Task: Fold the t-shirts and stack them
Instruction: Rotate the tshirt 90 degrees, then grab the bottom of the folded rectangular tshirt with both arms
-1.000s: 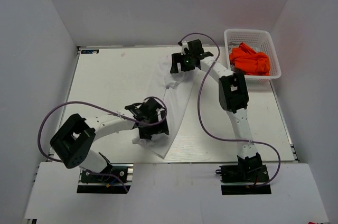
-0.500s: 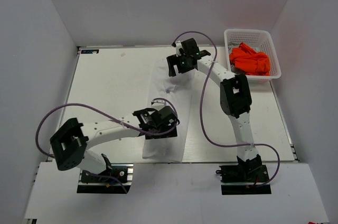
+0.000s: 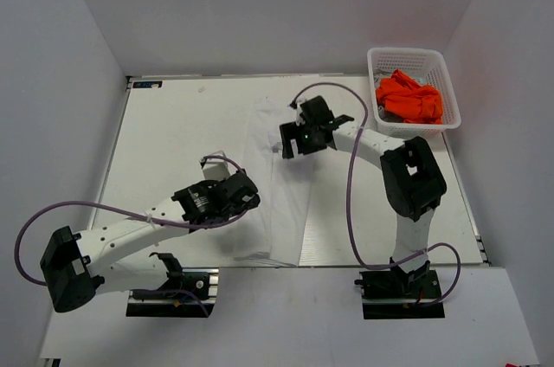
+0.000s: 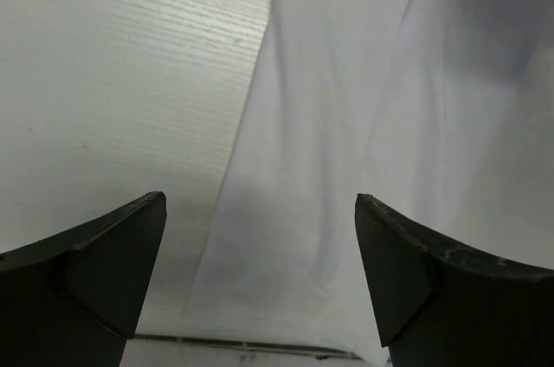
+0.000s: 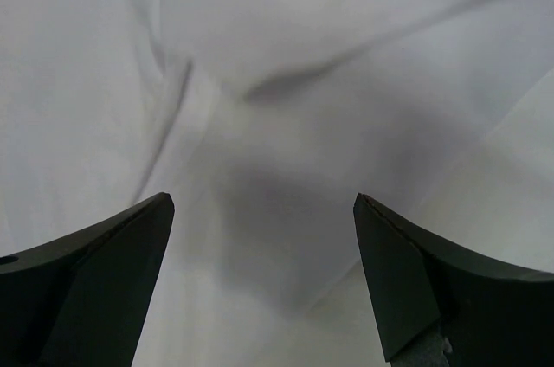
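Observation:
The white t-shirt (image 3: 281, 202) lies flat on the table as a long narrow strip running from the far middle to the near edge. It shows in the left wrist view (image 4: 346, 125) and fills the right wrist view (image 5: 277, 81) with soft creases. My left gripper (image 3: 249, 201) (image 4: 260, 202) is open and empty, well above the shirt's left edge near its near end. My right gripper (image 3: 292, 138) (image 5: 264, 202) is open and empty, above the shirt's far part. The orange t-shirt (image 3: 409, 97) is crumpled in the basket.
The white lattice basket (image 3: 414, 54) stands at the far right corner, mostly inside the table's right edge line. The pale table (image 3: 173, 142) stretches left of the shirt. Its near edge (image 4: 260, 345) runs just below the shirt's hem.
Both grippers have let go of the white shirt. The left arm has pulled back to the left and the right gripper has come nearer. The shirt now lies flat in a straight strip.

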`<state>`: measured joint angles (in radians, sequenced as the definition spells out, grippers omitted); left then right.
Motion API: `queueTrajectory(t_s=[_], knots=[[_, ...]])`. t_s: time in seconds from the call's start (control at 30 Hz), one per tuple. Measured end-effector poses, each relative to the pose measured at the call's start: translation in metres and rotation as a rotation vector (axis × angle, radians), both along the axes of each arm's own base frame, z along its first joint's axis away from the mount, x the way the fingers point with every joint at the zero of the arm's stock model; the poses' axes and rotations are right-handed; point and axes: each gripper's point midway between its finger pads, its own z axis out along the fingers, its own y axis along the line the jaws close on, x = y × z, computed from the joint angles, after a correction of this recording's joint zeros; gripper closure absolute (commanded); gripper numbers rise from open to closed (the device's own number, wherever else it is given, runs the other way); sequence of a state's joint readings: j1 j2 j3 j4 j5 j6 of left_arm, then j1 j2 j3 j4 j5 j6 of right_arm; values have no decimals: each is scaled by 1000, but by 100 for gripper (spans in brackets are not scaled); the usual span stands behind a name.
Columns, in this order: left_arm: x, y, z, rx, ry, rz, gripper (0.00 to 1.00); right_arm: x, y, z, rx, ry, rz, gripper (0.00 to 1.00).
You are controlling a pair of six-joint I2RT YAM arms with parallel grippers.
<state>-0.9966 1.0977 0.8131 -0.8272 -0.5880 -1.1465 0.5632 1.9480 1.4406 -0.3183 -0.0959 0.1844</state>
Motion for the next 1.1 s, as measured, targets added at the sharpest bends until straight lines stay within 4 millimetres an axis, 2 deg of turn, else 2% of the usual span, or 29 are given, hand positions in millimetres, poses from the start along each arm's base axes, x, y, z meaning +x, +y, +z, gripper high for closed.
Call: queueTrajectory(t_s=[0.13, 0.17, 0.3, 0.4, 0.53, 0.67, 0.73, 0.8, 0.87, 0.97, 1.03, 1.1], knots=[[19, 11, -3, 20, -16, 59, 0, -60, -4, -39, -29, 124, 26, 10], [24, 13, -4, 25, -18, 72, 0, -70, -4, -45, -34, 143, 37, 10], [48, 23, -8, 32, -22, 106, 0, -67, 5, -44, -5, 140, 37, 10], [64, 26, -12, 19, -4, 101, 0, -50, 9, -44, 2, 136, 16, 10], [88, 29, -29, 23, 74, 82, 0, -9, 20, -42, 14, 101, -26, 10], [106, 23, -40, 20, 142, 42, 0, 34, 26, -38, 34, 68, -49, 10], [109, 18, -36, 12, 140, 14, 0, 45, 27, -33, 40, 55, -49, 10], [109, 13, -28, -9, 125, -27, 0, 45, 25, -27, 50, 55, -38, 10], [107, 6, -17, -37, 101, -79, 0, 37, 27, -18, 76, 53, -13, 10], [97, -8, -5, -86, 87, -174, 0, 2, 22, 5, 128, 50, 24, 10], [85, -19, -7, -126, 110, -243, 0, -23, 16, 23, 172, 44, 32, 10], [64, -25, -22, -153, 168, -310, 0, -47, 9, 40, 234, 23, 28, 10]])
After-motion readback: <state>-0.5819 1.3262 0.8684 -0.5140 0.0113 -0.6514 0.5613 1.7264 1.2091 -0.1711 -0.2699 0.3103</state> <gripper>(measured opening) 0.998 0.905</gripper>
